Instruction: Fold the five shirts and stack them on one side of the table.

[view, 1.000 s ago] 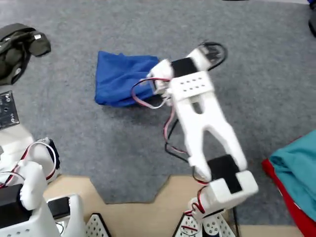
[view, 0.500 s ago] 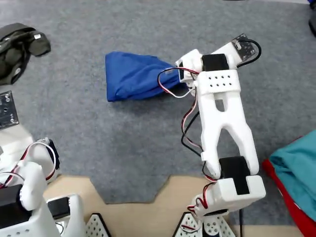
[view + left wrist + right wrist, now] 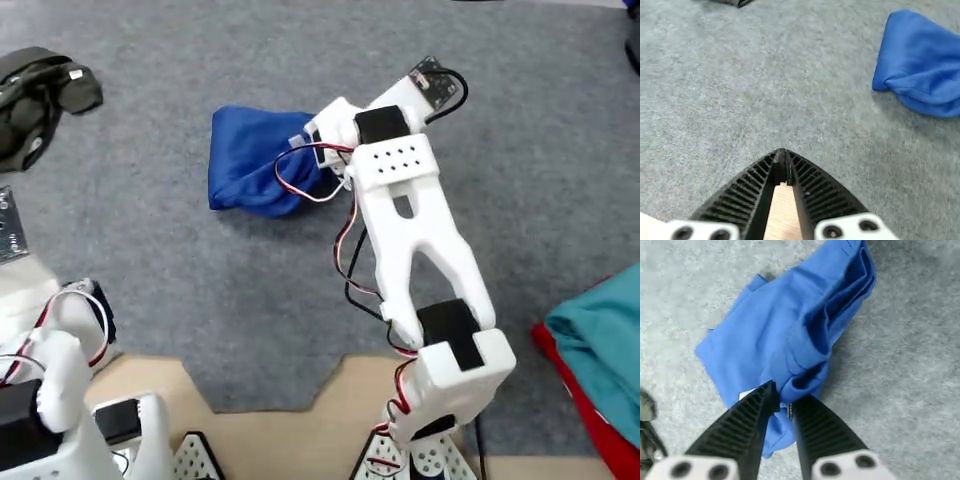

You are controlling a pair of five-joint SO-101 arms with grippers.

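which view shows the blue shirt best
The right wrist view: the blue shirt is close, its folds plain, with the right gripper pinching its edge. In the high view the right arm covers one end; the left wrist view catches part of it.

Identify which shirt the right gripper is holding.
The blue shirt, bunched mid-table; the right gripper pinches its fabric. The dark olive shirt at the high view's left edge and the teal shirt at its right edge lie untouched.
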